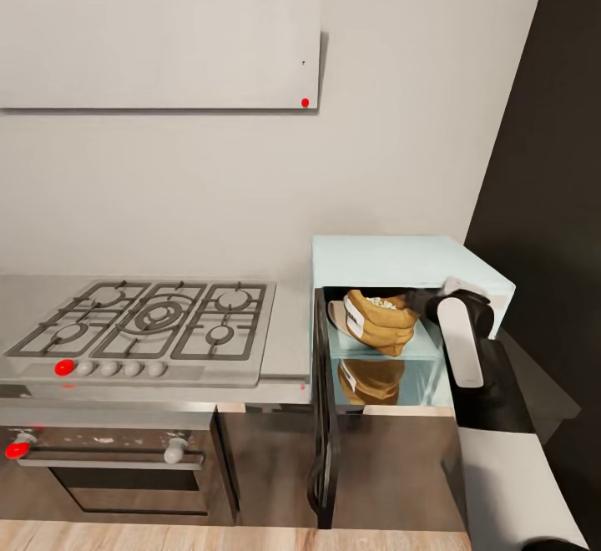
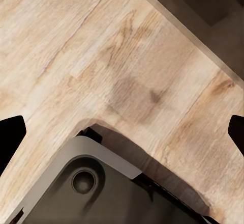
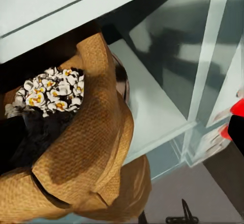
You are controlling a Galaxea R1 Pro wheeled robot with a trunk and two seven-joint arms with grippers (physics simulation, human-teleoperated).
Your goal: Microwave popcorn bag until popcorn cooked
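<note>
The mint-blue microwave [image 1: 401, 257] stands on the countertop [image 1: 288, 351] with its dark glass door [image 1: 324, 417] swung wide open to the left. Inside it, on the floor of the cavity, sits the tan popcorn bag [image 1: 380, 324], leaning a little. White and yellow popcorn [image 3: 51, 89] fills its mouth. My right gripper [image 1: 427, 305] reaches into the cavity from the right, just beside the bag, and its jaws are spread open. The bag [image 3: 91, 152] lies close to one fingertip. My left gripper [image 2: 122, 132] hangs open over the wood floor [image 2: 91, 56].
A gas hob [image 1: 150, 317] with red and grey knobs lies left of the microwave, over a black oven [image 1: 108, 459] with a bar handle. A grey hood [image 1: 159, 46] hangs above. A dark tall cabinet [image 1: 542, 159] stands on the right. The robot's base [image 2: 101, 193] is under the left gripper.
</note>
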